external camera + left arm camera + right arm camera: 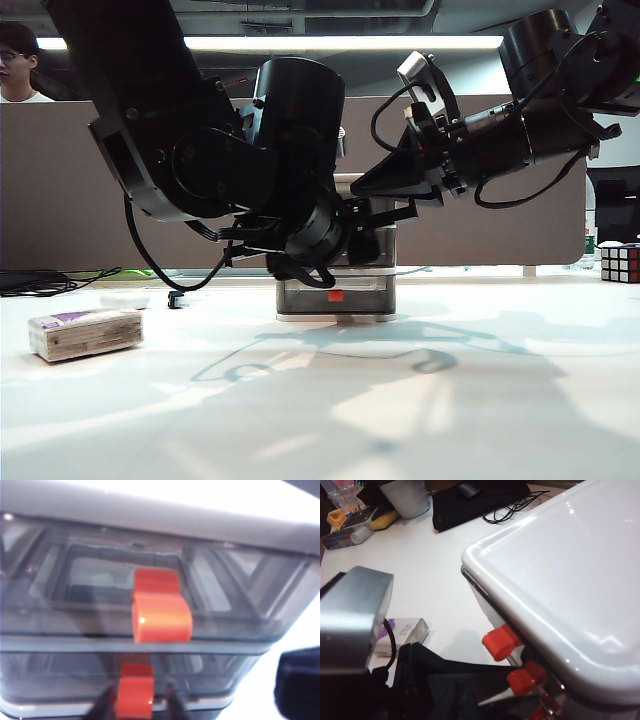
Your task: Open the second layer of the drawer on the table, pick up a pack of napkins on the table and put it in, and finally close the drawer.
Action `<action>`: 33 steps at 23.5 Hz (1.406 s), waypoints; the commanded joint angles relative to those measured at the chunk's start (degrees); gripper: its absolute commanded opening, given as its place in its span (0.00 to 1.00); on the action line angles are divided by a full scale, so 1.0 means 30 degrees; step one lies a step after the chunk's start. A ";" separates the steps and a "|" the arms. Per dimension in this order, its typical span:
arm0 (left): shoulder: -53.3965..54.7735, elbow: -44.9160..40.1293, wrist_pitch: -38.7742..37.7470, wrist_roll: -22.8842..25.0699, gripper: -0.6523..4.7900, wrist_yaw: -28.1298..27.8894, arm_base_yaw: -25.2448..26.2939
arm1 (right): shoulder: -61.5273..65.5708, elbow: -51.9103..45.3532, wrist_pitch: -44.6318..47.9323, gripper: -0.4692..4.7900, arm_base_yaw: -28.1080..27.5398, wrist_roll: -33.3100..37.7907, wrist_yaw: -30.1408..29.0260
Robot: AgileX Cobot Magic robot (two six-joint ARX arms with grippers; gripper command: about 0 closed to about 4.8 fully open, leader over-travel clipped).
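Shows the second layer (pixel 65 680), the middle smoky tier of the drawer (pixel 365 290), pushed in flush, its red-orange tab (pixel 135 690) facing out. Places the drawer upright at the middle of the table (pixel 450 400), against the brown partition (pixel 60 190).

Finds the left gripper (pixel 136 705) pressed close to the drawer's front, with one dark finger (pixel 103 706) on each side of that middle tab. Looks narrowly parted, jaws close about the tab; cannot tell through the blur whether they touch or pinch it. Hides most of the drawer's front behind the bulky left arm in the exterior view, leaving only the lowest tab (pixel 335 295) clear.

Sets the right gripper (pixel 365 187) in front of the drawer, just below its pale top (pixel 560 580), reaching in from the right and pointing down-left. Holds nothing visible; cannot tell whether its jaws stand apart or together.

Leaves the pack of napkins (pixel 85 333) flat on the table, well to the left of the drawer, purple-and-white side up, apart from both grippers.

Adds a puzzle cube (pixel 620 262) at the far right edge, and a person (pixel 15 60) behind the partition at top left.
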 commanded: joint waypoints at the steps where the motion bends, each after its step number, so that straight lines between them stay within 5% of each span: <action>1: -0.0051 0.0138 0.0415 0.0153 0.29 0.0007 -0.0015 | -0.0087 0.0102 0.0255 0.08 0.0000 -0.0087 -0.0087; 5: -0.0044 0.0138 0.0401 0.0153 0.25 0.0087 0.0102 | -0.0087 0.0102 0.0255 0.08 0.0000 -0.0087 -0.0073; 9: -0.0051 0.0131 0.0408 0.0175 0.11 0.0066 0.0211 | -0.0087 0.0102 0.0277 0.08 0.0000 -0.0095 -0.0058; 33: -0.1639 -0.1202 -0.0627 0.0459 0.11 -0.0459 -0.0342 | 0.0459 0.1064 0.0262 0.08 0.0000 -0.0568 0.2514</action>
